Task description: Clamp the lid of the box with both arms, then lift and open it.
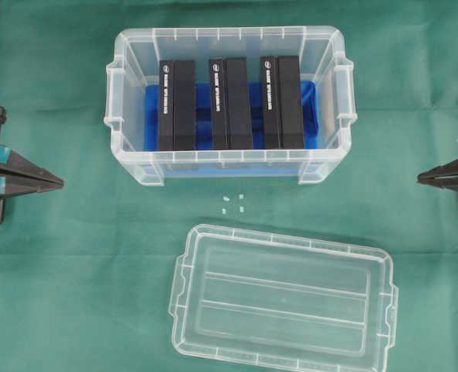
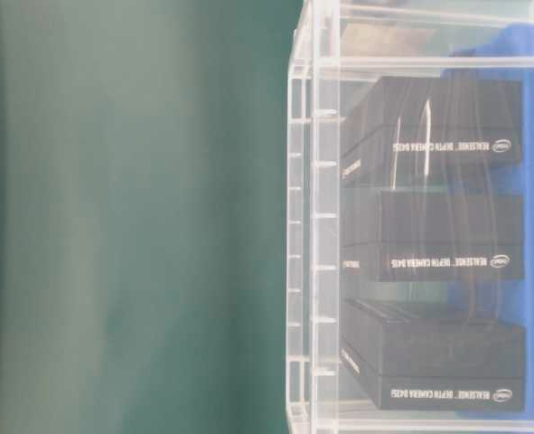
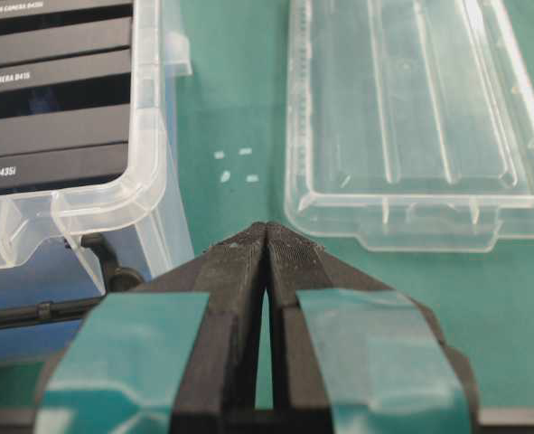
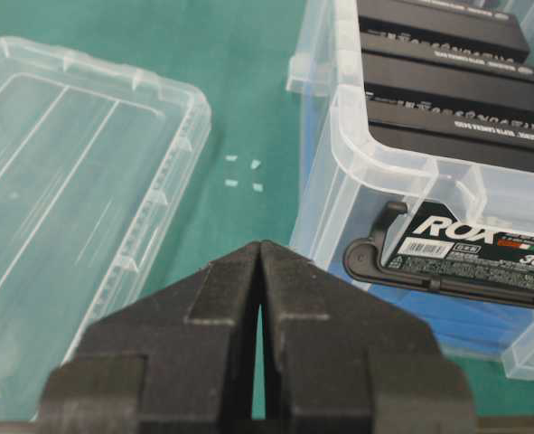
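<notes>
- Green cloth covers the whole tabletop, wrinkled in places.
- Box sits toward the far side, open at the top; three black boxes stand on edge in a row on a blue liner.
- Lid lies flat on the cloth in front of the box, apart from it, ridges showing. Judged: already off, set clear so the opening is free.
- Left hand waits at the left edge, jaws pressed together, holding nothing.
- Right hand at the right edge, jaws likewise together, empty.
- Both sit well back from lid and box.
- Small white bits lie between box and lid; nothing else obstructs.
</notes>
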Robot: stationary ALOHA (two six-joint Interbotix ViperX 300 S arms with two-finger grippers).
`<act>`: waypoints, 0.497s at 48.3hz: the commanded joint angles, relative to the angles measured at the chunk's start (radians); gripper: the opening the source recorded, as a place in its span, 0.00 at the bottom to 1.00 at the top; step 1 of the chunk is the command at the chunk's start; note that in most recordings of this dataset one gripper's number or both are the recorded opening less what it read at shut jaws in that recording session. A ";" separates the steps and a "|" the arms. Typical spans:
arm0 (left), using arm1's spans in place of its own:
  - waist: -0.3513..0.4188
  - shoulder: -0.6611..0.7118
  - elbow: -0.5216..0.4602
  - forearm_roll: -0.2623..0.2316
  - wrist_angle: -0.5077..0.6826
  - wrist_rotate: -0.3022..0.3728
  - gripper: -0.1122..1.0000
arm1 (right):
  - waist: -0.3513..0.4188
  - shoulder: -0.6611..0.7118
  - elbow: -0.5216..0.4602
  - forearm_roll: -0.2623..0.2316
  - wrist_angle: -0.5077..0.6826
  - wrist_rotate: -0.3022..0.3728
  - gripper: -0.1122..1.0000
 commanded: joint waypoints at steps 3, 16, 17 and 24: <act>0.003 0.012 -0.011 -0.002 -0.011 0.002 0.11 | -0.002 0.009 -0.025 -0.003 -0.003 0.002 0.10; 0.003 0.015 -0.011 -0.002 -0.005 0.000 0.11 | -0.003 0.009 -0.026 -0.005 0.009 0.002 0.10; 0.003 0.017 -0.011 0.000 -0.006 0.000 0.11 | -0.003 0.009 -0.026 -0.005 0.011 0.002 0.10; 0.003 0.023 -0.009 0.000 -0.006 0.000 0.11 | -0.002 0.011 -0.029 -0.005 0.014 0.002 0.10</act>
